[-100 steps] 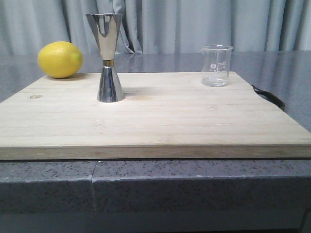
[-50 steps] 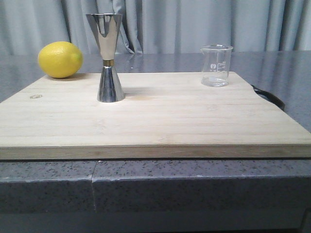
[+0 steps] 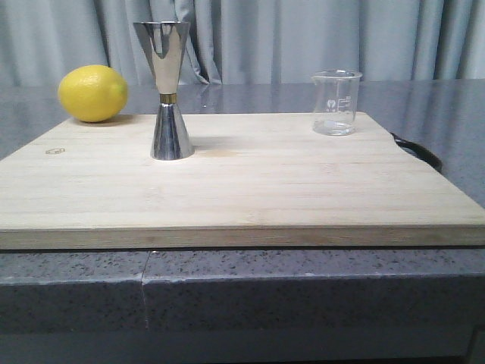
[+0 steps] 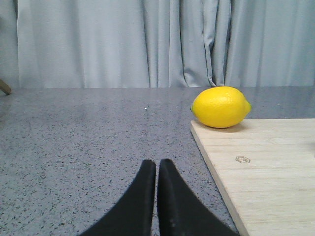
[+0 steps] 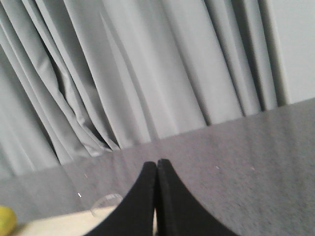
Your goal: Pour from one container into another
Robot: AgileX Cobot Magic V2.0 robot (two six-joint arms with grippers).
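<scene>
Toward the far right corner of the cutting board (image 3: 250, 189): one small clear glass beaker (image 3: 336, 102), upright, pouring lip at the rim, faint white printed marks on its wall. Well apart from it to the left, also standing upright on the board: one steel jigger (image 3: 168, 89), hourglass-shaped, wide cup on top, narrow gold band at the waist, taller than the beaker. Farther left still, at the far left corner: one yellow lemon (image 3: 93, 92), lying on its side, resting half on the board's far edge. Three objects in all, each standing free, none touching another.

Beneath them: one pale wooden board, lying flat on a speckled grey countertop (image 3: 227, 280), small hexagonal mark near its left edge, dark handle (image 3: 418, 149) peeking out past the right edge. Behind everything: grey pleated curtains (image 3: 303, 38).

From the left wrist view: left gripper (image 4: 157, 169), two black fingers pressed together tip to tip, clenched on nothing, hovering over bare countertop left of the board, lemon ahead and to the right. From the right wrist view: right gripper (image 5: 157, 167), likewise two black fingers closed against each other, grasping nothing, angled up toward the curtains, with the beaker's rim faintly visible low beside the fingers. Neither gripper visible in the front view.
</scene>
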